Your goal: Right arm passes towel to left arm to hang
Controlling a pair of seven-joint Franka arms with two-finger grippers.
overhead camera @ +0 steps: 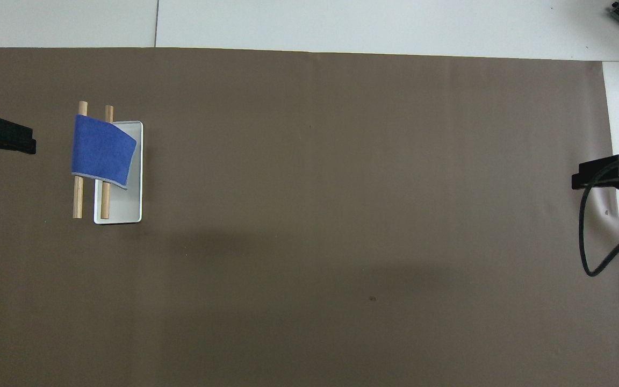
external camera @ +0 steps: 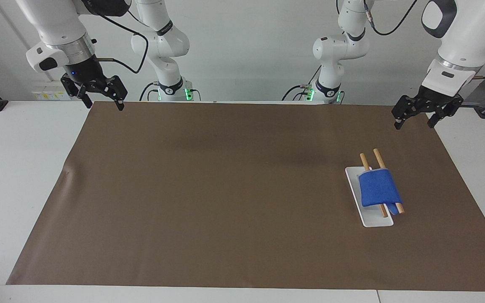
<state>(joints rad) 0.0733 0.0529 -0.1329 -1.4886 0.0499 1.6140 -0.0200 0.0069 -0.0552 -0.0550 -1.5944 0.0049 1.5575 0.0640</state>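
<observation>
Towel [external camera: 378,188] comes first: 1 small blue terry cloth, rectangular, with a thin pale edge showing along its lower hem in the overhead view [overhead camera: 102,151]. It is draped over 2 round wooden rods [external camera: 369,160] that run parallel to each other, with bare rod ends sticking out on both sides of the cloth. The rods stand over 1 flat white rectangular tray [external camera: 372,220] with rounded corners and a low rim; in the overhead view one rod lies over the tray [overhead camera: 122,212] and the other just outside its edge. This set sits toward the left arm's end of the table, on a smooth brown mat [external camera: 225,189] that covers most of the white tabletop [external camera: 23,168].

The left gripper [external camera: 415,115] hangs in the air over the mat's edge at its own end, fingers spread apart and holding nothing, well apart from the towel. The right gripper [external camera: 101,99] hangs over the mat's edge at the other end, fingers also spread and holding nothing, with a black cable [external camera: 135,46] looping from its wrist. Both are black, 2-fingered, on white jointed arms.
</observation>
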